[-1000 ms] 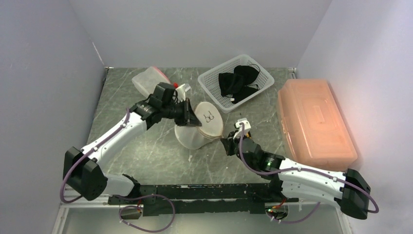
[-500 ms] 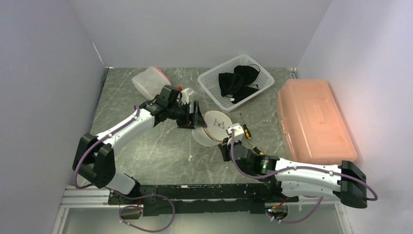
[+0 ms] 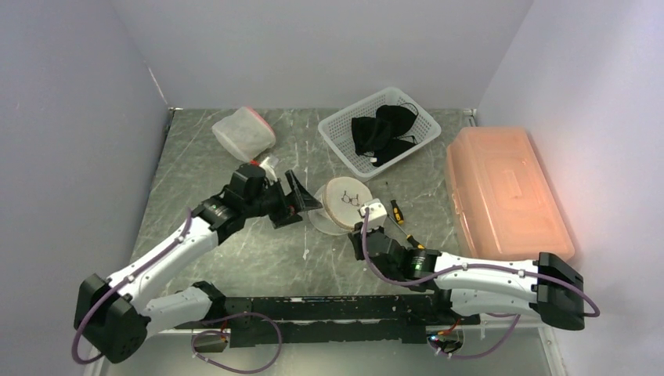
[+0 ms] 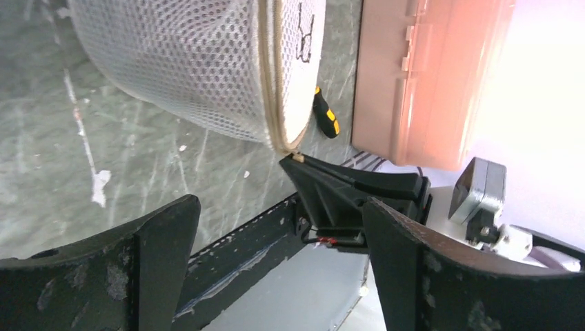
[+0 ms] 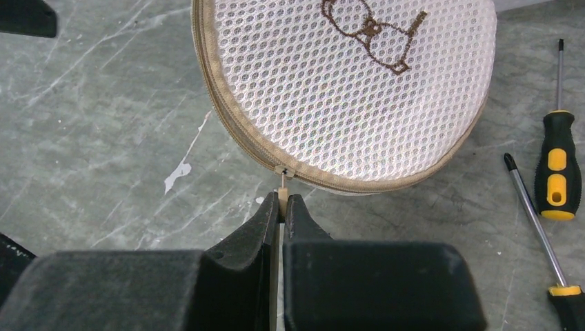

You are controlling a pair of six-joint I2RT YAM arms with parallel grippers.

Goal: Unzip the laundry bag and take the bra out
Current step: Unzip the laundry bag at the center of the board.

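The laundry bag (image 3: 341, 205) is a round white mesh pouch with a tan zipper and a brown embroidered bra mark, and it rests on the marble table. My right gripper (image 5: 281, 205) is shut on the bag's small tan zipper pull (image 5: 283, 194) at the near edge of the bag (image 5: 345, 89). In the top view the right gripper (image 3: 362, 228) sits just in front of the bag. My left gripper (image 3: 301, 197) stands open just left of the bag, not touching it. In the left wrist view its jaws (image 4: 279, 210) are wide apart with nothing between them, below the bag (image 4: 200, 69). The bra is hidden.
A white basket (image 3: 338, 129) with black garments stands at the back. A large orange lidded box (image 3: 505, 196) fills the right side. Another mesh pouch (image 3: 243, 133) lies back left. Two screwdrivers (image 5: 555, 165) lie right of the bag.
My left gripper opened, let go of the bag and drew back to the left. The bag came down from its lifted position onto the table, the right gripper still on the zipper pull.
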